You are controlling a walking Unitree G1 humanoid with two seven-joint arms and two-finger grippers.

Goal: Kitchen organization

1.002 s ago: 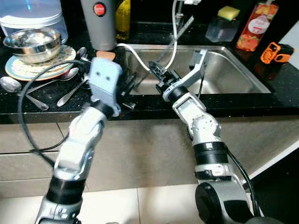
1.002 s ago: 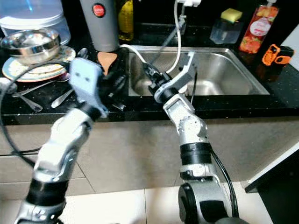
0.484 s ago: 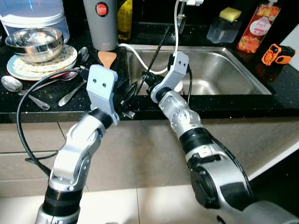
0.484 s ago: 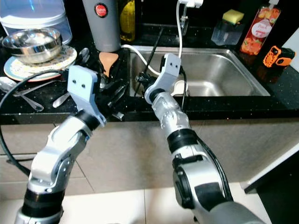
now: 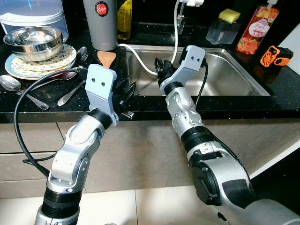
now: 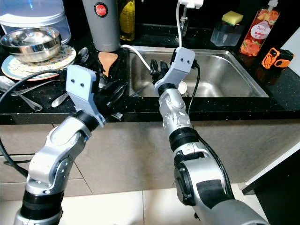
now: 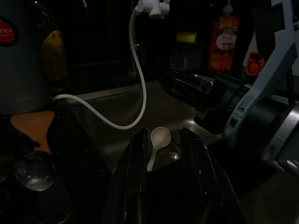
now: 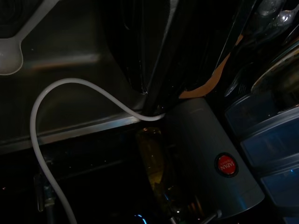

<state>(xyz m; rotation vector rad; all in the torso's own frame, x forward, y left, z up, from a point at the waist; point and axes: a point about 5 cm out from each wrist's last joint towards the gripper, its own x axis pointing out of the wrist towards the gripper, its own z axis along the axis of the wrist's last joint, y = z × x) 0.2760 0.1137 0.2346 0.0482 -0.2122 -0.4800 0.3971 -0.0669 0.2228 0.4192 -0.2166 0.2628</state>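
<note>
Both sets of jaws are apart and hold nothing, as you can see. Your left gripper [image 5: 125, 93] hangs at the front edge of the black counter [image 5: 37, 108], just left of the sink [image 5: 234, 70], and its two black fingers [image 7: 135, 158] point toward the basin with a gap between them. Your right gripper [image 5: 161, 70] is over the left part of the sink, with its fingers spread and pointing toward the back left corner. Look between your left fingers and you see a white spoon [image 7: 158, 140] lying on the sink floor near the drain; it is also down in the basin just beside your right arm [image 6: 182, 87]. A white hose [image 5: 140, 60] loops from the tap [image 5: 180, 14] down over the left rim of the sink. On the counter left of the sink you have a wooden spatula [image 5: 106, 57] by a tall grey flask [image 5: 99, 23], and a yellow bottle [image 5: 124, 18] just behind the flask. Farther left, metal spoons [image 5: 18, 89] lie loose on the counter. Behind them a patterned plate [image 5: 18, 69] carries a steel bowl [image 5: 33, 41], with a big clear tub [image 5: 33, 11] behind it. Behind the sink on the right stand a sponge holder [image 5: 222, 26] with a yellow sponge on top and a red soap bottle [image 5: 255, 28]. An orange and black tool [image 5: 274, 55] lies on the counter at the far right.
</note>
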